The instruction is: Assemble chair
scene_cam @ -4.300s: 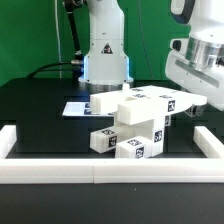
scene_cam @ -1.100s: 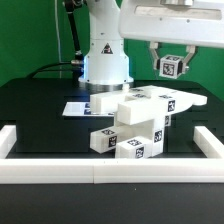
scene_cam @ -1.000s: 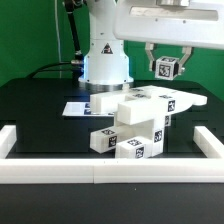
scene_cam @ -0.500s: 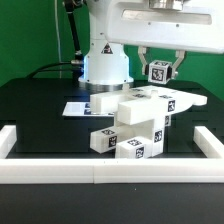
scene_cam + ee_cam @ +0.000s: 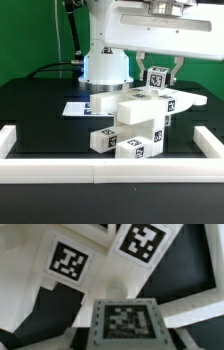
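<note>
The chair's white tagged parts stand stacked at the table's middle: a flat plate (image 5: pixel 160 98) on top of blocky bars (image 5: pixel 135 128) and a small cube (image 5: pixel 102 140). My gripper (image 5: pixel 157 77) is shut on a small white tagged cube (image 5: pixel 157 77) and holds it just above the plate's far edge. In the wrist view the held cube (image 5: pixel 125 319) fills the near part of the picture between my fingers, with the plate's two tags (image 5: pixel 70 260) beyond it.
The marker board (image 5: pixel 80 107) lies behind the stack at the exterior view's left. White border rails (image 5: pixel 110 176) run along the front and both sides. The robot's base (image 5: pixel 105 55) stands at the back.
My gripper has moved toward the exterior view's left and up with the cube, from the right to just above the plate.
</note>
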Robot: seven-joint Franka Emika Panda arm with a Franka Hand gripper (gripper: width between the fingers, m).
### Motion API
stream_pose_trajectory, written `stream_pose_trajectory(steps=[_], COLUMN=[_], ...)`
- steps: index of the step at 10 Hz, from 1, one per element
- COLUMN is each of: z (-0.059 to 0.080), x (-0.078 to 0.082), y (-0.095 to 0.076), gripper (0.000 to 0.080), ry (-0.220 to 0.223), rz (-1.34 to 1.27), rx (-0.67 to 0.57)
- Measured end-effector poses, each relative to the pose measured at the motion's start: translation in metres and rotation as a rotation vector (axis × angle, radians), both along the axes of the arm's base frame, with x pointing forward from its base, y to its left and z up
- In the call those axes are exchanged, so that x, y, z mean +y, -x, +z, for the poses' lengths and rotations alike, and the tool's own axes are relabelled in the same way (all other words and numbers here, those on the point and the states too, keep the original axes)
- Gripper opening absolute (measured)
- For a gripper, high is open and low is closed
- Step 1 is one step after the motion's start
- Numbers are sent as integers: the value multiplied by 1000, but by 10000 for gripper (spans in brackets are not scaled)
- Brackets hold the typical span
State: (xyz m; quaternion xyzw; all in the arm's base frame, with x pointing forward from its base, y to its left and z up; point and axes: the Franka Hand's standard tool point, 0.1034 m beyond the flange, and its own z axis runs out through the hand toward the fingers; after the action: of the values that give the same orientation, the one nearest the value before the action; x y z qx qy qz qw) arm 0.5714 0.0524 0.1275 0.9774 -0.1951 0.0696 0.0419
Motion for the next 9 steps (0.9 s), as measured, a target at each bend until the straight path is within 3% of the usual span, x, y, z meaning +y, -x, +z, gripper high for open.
stream_pose_trajectory(steps=[9], z=[-7], x=[1], y=[6], gripper=[271], ry=[3], rz=[1], rx=[8])
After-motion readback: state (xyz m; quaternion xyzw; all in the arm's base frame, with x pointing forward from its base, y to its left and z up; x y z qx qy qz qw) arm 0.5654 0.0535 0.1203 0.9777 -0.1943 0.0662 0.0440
